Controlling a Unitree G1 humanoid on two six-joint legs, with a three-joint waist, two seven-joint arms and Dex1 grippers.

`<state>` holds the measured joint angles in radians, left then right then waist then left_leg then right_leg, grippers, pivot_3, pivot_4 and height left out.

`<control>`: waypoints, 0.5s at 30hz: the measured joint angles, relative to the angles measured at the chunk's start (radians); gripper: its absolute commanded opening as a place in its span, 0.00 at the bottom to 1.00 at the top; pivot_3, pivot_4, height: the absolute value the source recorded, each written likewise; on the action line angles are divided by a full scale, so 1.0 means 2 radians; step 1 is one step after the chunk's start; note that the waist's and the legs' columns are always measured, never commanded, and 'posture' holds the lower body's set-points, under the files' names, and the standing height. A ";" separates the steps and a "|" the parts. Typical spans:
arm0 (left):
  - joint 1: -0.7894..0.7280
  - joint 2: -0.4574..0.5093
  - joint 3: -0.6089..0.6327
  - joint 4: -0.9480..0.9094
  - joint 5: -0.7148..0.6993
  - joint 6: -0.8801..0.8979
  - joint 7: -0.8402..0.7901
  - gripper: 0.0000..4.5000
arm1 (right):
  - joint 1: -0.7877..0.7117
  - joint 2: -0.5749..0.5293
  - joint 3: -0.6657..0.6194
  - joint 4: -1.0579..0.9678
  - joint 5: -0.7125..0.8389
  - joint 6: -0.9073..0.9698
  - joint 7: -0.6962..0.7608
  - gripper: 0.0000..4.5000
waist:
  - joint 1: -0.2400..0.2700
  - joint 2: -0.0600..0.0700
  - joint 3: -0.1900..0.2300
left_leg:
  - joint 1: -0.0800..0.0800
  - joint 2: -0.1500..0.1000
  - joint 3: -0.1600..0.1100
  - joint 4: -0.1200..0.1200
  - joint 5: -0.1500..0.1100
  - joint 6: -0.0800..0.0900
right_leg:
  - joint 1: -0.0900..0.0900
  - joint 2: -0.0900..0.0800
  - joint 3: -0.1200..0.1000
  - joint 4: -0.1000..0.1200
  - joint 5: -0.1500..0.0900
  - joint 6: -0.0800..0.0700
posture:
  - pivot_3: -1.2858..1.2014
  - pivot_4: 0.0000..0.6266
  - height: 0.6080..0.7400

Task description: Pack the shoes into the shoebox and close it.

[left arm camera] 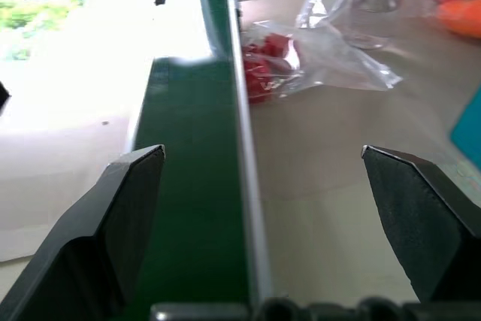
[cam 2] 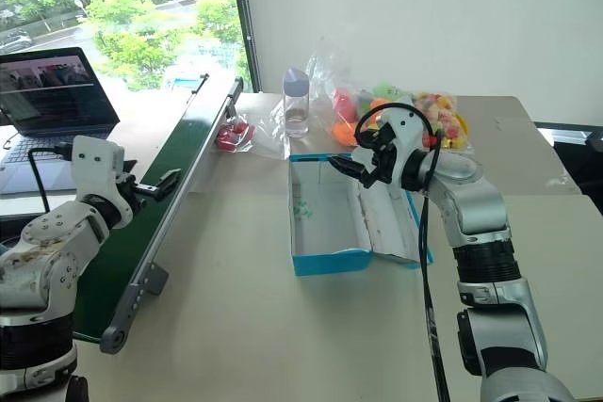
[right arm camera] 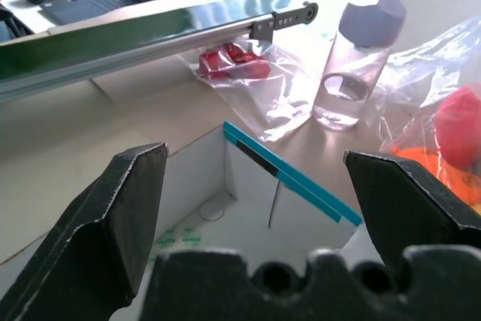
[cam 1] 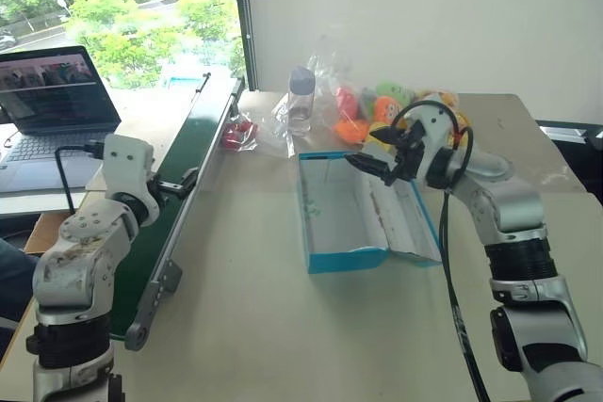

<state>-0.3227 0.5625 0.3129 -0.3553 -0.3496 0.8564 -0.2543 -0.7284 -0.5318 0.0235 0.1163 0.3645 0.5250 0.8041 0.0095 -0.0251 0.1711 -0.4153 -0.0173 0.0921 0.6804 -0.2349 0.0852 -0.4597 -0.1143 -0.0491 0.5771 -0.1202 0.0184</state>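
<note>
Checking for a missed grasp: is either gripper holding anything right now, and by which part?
Nothing is held. The left gripper is open over the conveyor; the right gripper is open above the open shoebox.

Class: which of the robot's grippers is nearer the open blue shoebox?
The right. The right gripper hovers open over the shoebox, at its far end. The left gripper, also open, sits over the green conveyor, away from the box.

One open blue shoebox (cam 1: 350, 256), one clear bottle (cam 1: 301, 99), one laptop (cam 1: 52, 101), one green conveyor (cam 1: 193, 152), two claws
</note>
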 measured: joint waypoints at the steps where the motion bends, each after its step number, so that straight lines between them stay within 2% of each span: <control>1: -0.003 -0.002 0.000 0.000 0.003 -0.005 0.002 1.00 | -0.001 0.003 0.001 0.002 0.001 0.000 0.001 0.99 | 0.000 0.000 0.000 | 0.000 0.000 0.000 0.000 0.000 0.000 | 0.000 0.000 0.000 0.000 0.000 0.000 | 0.52 0.24 1.00; 15: -0.013 -0.024 -0.010 0.011 0.019 -0.044 0.020 1.00 | 0.001 0.013 0.000 -0.004 0.000 0.016 -0.009 0.99 | 0.000 0.000 0.000 | 0.000 0.000 0.000 0.000 0.000 -0.001 | 0.000 0.000 0.000 0.000 0.000 0.000 | 0.52 0.24 1.00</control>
<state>-0.3489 0.5142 0.2923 -0.3334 -0.3120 0.7686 -0.2150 -0.7255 -0.5067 0.0244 0.1078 0.3646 0.5567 0.7856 0.0099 -0.0251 0.1711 -0.4153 -0.0173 0.0922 0.6803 -0.2351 0.0842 -0.4597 -0.1146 -0.0490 0.5775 -0.1197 0.0178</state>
